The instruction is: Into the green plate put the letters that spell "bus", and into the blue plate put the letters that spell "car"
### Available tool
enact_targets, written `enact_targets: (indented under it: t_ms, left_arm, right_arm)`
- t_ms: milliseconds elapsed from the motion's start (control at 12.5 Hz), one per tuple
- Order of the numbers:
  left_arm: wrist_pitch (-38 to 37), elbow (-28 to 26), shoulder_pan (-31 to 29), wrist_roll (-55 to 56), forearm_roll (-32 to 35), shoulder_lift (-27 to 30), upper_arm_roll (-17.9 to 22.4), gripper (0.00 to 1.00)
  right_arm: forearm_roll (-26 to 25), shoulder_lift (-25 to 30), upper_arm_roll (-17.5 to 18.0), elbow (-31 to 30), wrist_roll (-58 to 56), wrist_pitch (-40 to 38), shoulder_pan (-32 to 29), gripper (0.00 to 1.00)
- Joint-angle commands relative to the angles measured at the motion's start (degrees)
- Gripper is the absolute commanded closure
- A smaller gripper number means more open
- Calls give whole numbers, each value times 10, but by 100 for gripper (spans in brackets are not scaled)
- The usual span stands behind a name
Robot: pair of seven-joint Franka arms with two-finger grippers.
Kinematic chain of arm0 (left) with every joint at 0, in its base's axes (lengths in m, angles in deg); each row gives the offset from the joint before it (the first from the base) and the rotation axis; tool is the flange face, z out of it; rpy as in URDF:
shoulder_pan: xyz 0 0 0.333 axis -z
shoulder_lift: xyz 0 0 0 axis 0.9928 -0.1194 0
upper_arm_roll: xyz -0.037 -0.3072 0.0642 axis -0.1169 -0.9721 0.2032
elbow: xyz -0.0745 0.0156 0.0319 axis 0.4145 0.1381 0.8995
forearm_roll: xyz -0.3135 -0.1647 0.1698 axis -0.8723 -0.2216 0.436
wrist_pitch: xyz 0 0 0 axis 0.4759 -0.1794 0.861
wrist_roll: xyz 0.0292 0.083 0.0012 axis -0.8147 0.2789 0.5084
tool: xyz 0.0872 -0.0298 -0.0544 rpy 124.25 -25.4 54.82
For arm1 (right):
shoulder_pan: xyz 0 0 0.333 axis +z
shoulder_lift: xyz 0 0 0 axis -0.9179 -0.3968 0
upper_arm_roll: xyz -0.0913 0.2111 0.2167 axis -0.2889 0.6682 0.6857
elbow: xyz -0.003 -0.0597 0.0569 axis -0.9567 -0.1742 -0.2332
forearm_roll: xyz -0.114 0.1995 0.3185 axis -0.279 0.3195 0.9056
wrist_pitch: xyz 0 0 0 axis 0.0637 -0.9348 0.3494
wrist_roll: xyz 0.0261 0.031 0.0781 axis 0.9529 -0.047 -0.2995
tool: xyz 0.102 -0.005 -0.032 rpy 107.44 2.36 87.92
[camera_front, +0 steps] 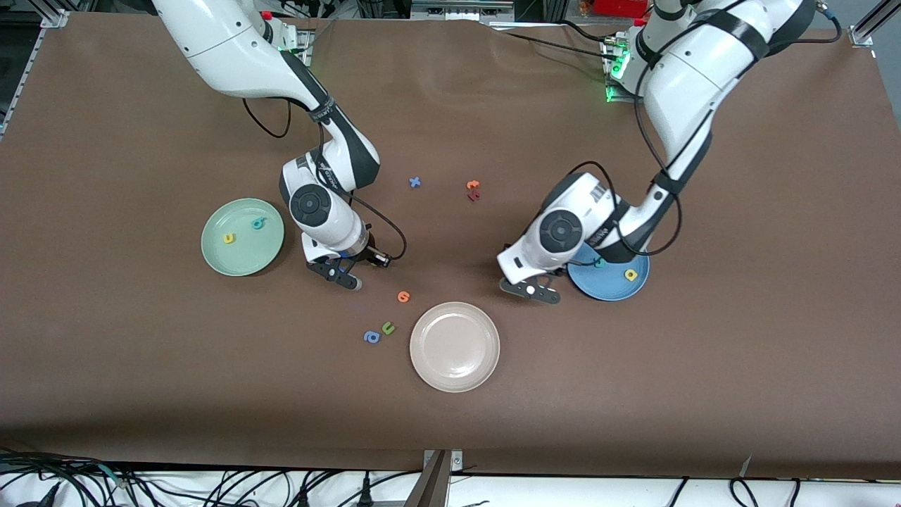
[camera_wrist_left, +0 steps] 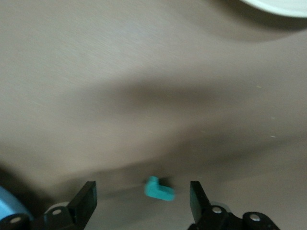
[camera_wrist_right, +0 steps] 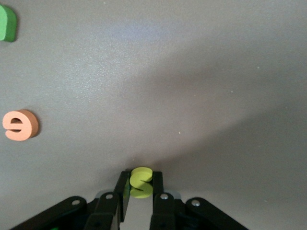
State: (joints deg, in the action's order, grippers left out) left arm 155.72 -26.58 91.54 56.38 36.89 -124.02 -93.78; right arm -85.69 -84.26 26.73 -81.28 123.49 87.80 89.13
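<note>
Beside the green plate [camera_front: 243, 237], the right claw [camera_wrist_right: 139, 190] pinches the yellow s [camera_wrist_right: 141, 181] by its outer edges; light, squashy foam needs little squeeze. Near the blue plate [camera_front: 611, 285], the left claw [camera_wrist_left: 143, 197] stands open around the teal r [camera_wrist_left: 159, 189].

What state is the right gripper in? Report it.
Shut on the yellow s: the right gripper pinches it between both fingers, on the table.
</note>
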Motion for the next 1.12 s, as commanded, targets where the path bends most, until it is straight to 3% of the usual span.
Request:
enact_targets:
  t_ms: [0,80,240,560,720,960,1040]
  left_arm:
    - [33,-13,16,31,8,-3,8,22]
    - [34,-17,15,32,25,-2,8,23]
    - [34,-25,15,32,35,-2,8,34]
    - [33,-33,11,31,48,-1,8,45]
    - [32,-39,10,31,48,0,8,57]
    - [30,-49,7,31,49,5,7,85]
    - [29,-49,6,31,48,5,7,87]
  right_arm:
    - [-11,18,-2,0,8,-43,1,84]
    - [-11,35,-7,4,2,-79,-3,84]
    - [-11,76,-39,5,-35,-155,-4,84]
    - [-9,151,-130,-5,-187,-335,-6,84]
    - [-9,175,-186,-50,-287,-344,-6,84]
    - [-9,194,-254,-144,-395,-287,-6,84]
    - [-6,195,-263,-174,-414,-261,-6,84]
